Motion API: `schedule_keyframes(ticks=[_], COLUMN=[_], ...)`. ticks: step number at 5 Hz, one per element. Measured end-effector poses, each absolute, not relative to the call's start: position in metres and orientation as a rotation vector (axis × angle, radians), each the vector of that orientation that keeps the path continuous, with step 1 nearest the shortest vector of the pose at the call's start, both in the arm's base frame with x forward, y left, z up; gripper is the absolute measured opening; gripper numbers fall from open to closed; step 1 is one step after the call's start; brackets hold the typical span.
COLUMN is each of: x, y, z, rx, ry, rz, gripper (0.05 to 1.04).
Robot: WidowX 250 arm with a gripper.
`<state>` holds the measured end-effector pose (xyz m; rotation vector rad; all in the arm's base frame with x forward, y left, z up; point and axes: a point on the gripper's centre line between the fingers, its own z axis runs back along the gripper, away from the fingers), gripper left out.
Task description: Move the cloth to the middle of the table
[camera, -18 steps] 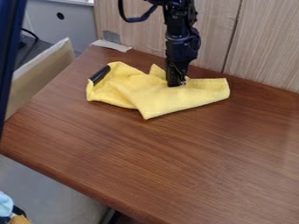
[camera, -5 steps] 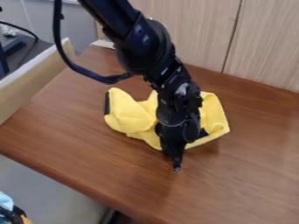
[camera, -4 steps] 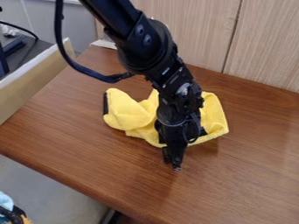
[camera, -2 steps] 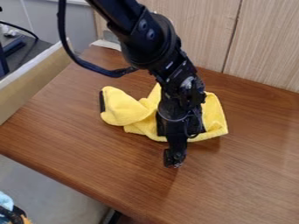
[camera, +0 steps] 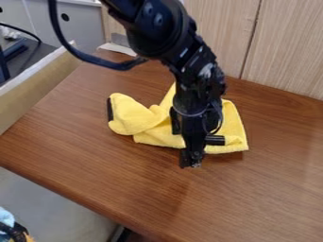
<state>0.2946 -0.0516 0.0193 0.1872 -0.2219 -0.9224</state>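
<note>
— What's the surface like?
— A brown, wood-grained tabletop (camera: 114, 170), with a yellow cloth (camera: 135, 119) lying rumpled on it.
— Anything else by the cloth?
— A black band (camera: 110, 109) along one end of it, and beyond the cloth, at the tabletop's corner, a pale strip (camera: 117, 48).

We look at a fairly bright scene in soft, even light, though we cannot tell which side it comes from. A pale sheen lies toward the right side of the bench (camera: 271, 189), and a faint, soft-edged shadow darkens its surface in front of the arm (camera: 157, 33). We see a deeper shadow along the near right edge of the yellow cloth (camera: 148, 123), gentle shading in its folds, and small glints on the black arm
</note>
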Motion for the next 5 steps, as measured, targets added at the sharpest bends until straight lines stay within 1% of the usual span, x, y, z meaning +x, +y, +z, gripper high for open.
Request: schedule_keyframes(ticks=[2,3,5], x=[0.295,0.296,0.296], y=[-0.053,-0.053,-0.054], z=[0.058,0.068,0.069], rx=[0.217,0.230,0.228], ry=[-0.288,-0.321,-0.325], rz=[-0.907,-0.909,-0.925], gripper=[1.001,1.001,1.001])
